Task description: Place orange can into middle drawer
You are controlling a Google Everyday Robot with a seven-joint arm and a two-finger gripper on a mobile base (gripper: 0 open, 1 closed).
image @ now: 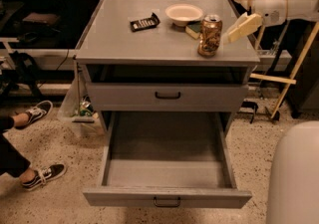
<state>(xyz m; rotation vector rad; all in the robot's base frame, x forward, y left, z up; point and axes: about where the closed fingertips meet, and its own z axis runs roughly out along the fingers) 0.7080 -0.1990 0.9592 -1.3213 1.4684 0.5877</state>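
Observation:
The orange can (pixel 210 35) stands upright on the grey cabinet top (pixel 129 44), near its right front edge. My gripper (pixel 241 11) hangs just right of the can, at can height, open and empty. Its cream fingers (pixel 242 27) are spread apart, the nearer one a short way from the can and not touching it. The middle drawer (pixel 167 197) is pulled fully out below, and its plain grey inside holds nothing. The drawer above it (pixel 168 95) is shut.
A white bowl (pixel 184 13), a green-and-yellow sponge (pixel 193 29) and a black flat object (pixel 144 22) lie on the top behind the can. A person's shoes (pixel 42 175) are on the floor at the left. A wooden frame (pixel 286 76) stands at the right.

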